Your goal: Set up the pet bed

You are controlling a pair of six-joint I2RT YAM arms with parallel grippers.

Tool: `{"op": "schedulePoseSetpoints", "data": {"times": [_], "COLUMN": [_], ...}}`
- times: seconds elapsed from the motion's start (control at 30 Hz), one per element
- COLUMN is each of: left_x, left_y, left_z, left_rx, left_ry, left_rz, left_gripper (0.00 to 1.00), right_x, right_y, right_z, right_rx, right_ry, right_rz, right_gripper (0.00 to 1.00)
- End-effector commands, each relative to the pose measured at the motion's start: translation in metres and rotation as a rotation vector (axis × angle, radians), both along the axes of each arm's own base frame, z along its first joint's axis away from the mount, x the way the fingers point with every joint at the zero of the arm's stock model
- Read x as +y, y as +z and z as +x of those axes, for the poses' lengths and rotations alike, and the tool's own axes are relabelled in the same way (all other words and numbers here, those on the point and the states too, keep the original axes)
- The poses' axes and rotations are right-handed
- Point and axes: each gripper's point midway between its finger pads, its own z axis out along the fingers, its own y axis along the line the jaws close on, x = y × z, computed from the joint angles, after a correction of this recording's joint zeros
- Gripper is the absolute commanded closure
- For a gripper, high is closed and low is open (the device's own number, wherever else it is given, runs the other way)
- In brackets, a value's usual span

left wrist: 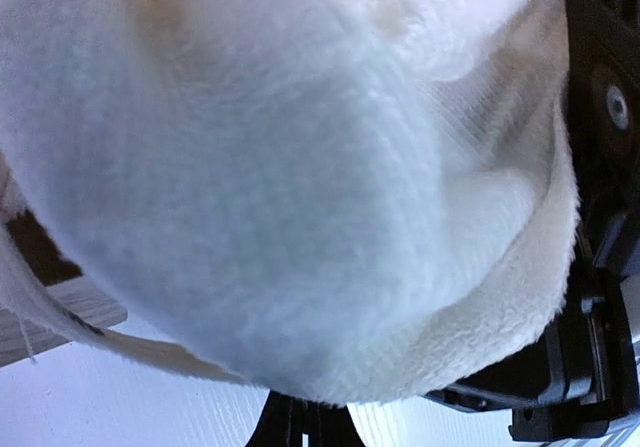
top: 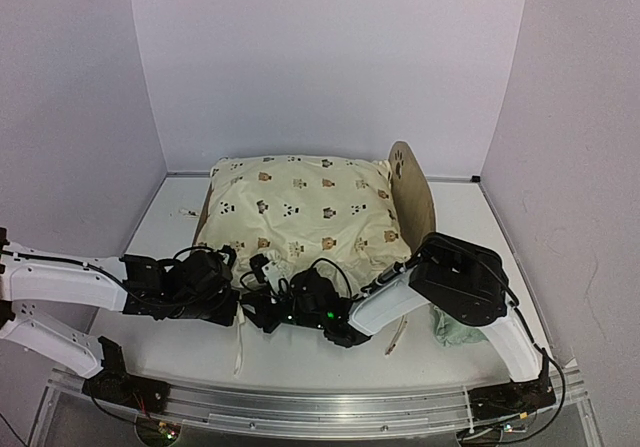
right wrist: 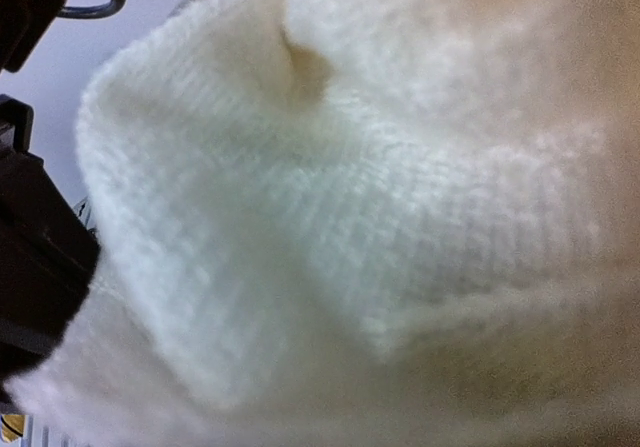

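Observation:
The pet bed shows only as its arched wooden headboard [top: 410,189] with a paw cutout at the right, and a wooden rail [left wrist: 50,319] low in the left wrist view. The cream bear-print cushion [top: 300,212] lies over the rest of it. Both grippers are at the cushion's near edge. My left gripper [top: 232,279] [left wrist: 305,419] is shut, and cream fabric [left wrist: 300,187] rises straight from its tips. My right gripper [top: 262,285] is pushed into the same edge. Fabric [right wrist: 330,227] fills the right wrist view and hides the right fingers.
A small mint green pillow [top: 458,329] lies on the table at the right, partly under my right arm. Two cushion ties [top: 238,347] [top: 397,335] trail toward the near edge. White walls close in the table at the back and on both sides.

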Motion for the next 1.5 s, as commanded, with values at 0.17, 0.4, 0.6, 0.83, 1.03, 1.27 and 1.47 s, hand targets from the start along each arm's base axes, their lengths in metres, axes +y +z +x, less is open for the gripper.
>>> {"op": "schedulePoseSetpoints", "data": {"times": [0.17,0.4,0.6,0.83,1.03,1.27,1.47], "left_x": [-0.004,-0.001,-0.003,-0.022,-0.028,-0.03,-0.033], "left_y": [0.0,0.01,0.006,-0.012,-0.032,-0.052,-0.065], "left_z": [0.001,-0.003,-0.018,-0.046,-0.051,-0.053,-0.059], "left_rx": [-0.011,0.023,0.083,0.168,0.199,0.218,0.232], "left_ry": [-0.026,-0.007,-0.052,-0.179,-0.19,-0.162,-0.167], "left_rz": [0.007,0.019,0.021,-0.014,0.023,0.074,0.052], "left_gripper": [1.0,0.7,0.24,0.29,0.38,0.48,0.63], "right_x": [0.005,-0.006,-0.011,-0.011,-0.011,-0.012,-0.013], "right_y": [0.027,0.021,0.018,0.018,0.02,0.016,0.012], "right_z": [0.023,0.027,0.031,0.028,0.026,0.024,0.023], "right_rx": [-0.07,-0.051,-0.008,0.017,0.015,0.023,0.027], "right_ry": [-0.062,-0.112,-0.155,-0.161,-0.16,-0.163,-0.165], "right_rz": [0.085,0.071,0.08,0.086,0.084,0.078,0.07], "right_gripper": [0.9,1.0,1.0,1.0,1.0,1.0,1.0]}}
